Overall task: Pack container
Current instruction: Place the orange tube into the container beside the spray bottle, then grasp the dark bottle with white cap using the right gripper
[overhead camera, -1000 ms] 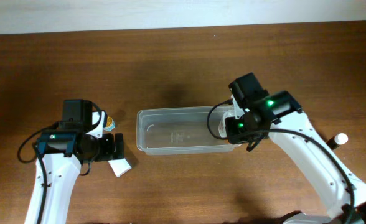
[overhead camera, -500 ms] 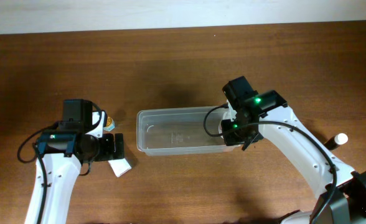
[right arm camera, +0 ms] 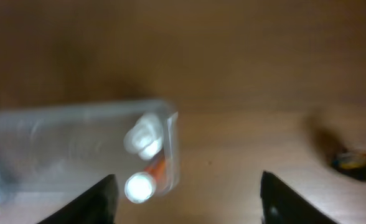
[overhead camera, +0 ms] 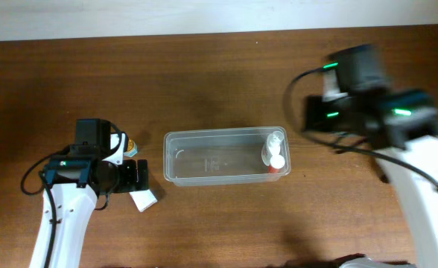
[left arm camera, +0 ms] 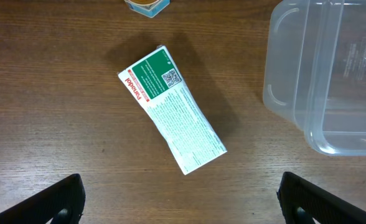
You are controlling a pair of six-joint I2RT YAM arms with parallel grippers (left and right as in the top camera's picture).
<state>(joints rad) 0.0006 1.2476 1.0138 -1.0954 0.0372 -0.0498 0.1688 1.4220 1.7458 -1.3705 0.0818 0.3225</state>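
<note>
The container (overhead camera: 204, 158), a clear tub, lies in the middle of the table. Two small bottles (overhead camera: 275, 155) rest inside its right end, one with a white cap and an orange-red body. In the right wrist view the bottles (right arm camera: 144, 140) look blurred behind the container's wall (right arm camera: 58, 143). My right gripper (overhead camera: 313, 119) is open and empty, above and to the right of the tub, blurred. My left gripper (left arm camera: 180, 202) stands wide open over bare wood, just short of a white and green box (left arm camera: 172, 110). The container's left end (left arm camera: 295, 93) lies to its right.
A small round item with a blue rim (left arm camera: 147, 5) sits beyond the box, beside my left arm (overhead camera: 129, 143). A small dark object (right arm camera: 354, 162) lies on the wood to the right of my right gripper (right arm camera: 189, 202). The table's far edge meets a pale wall (overhead camera: 204, 15).
My right gripper has opened, left the bottle in the container's right end, and pulled up and away to the right. The left arm has not moved.
</note>
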